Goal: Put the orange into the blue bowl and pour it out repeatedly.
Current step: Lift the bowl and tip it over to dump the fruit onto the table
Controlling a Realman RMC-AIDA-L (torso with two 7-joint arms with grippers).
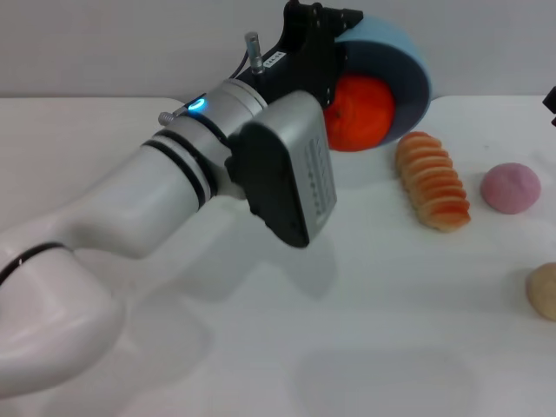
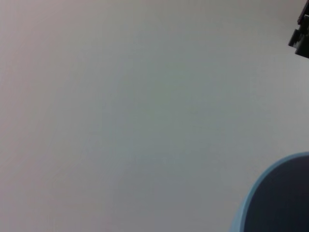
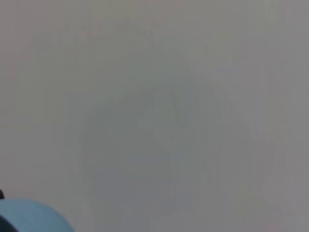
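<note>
1. From the head view my left arm reaches across the table (image 1: 261, 347) toward the far side; the left gripper (image 1: 334, 52) is at the rim of the blue bowl (image 1: 408, 61).
2. The bowl is held up off the table and tipped on its side, its opening facing toward me and down.
3. The left gripper looks clamped on the bowl's rim, going by how the tipped bowl hangs from it. Its fingers are hidden behind the black gripper body, so I can't see the actual gap.
4. The orange (image 1: 360, 113) sits in the mouth of the tipped bowl, touching the inner wall, partly covered by the gripper.
5. A ridged loaf (image 1: 433, 181) lies on the table just right of the bowl, near the orange but apart from it.
6. A pink ball (image 1: 511, 187) sits right of the loaf; a tan ball (image 1: 543, 291) is at the right edge, nearer to me.
7. The left wrist view shows only a bare pale surface, a curve of the bowl's rim and a black gripper part at the top right.
8. The right gripper (image 1: 551, 102) is just a dark sliver at the right edge; I cannot tell how far it is open.
</note>
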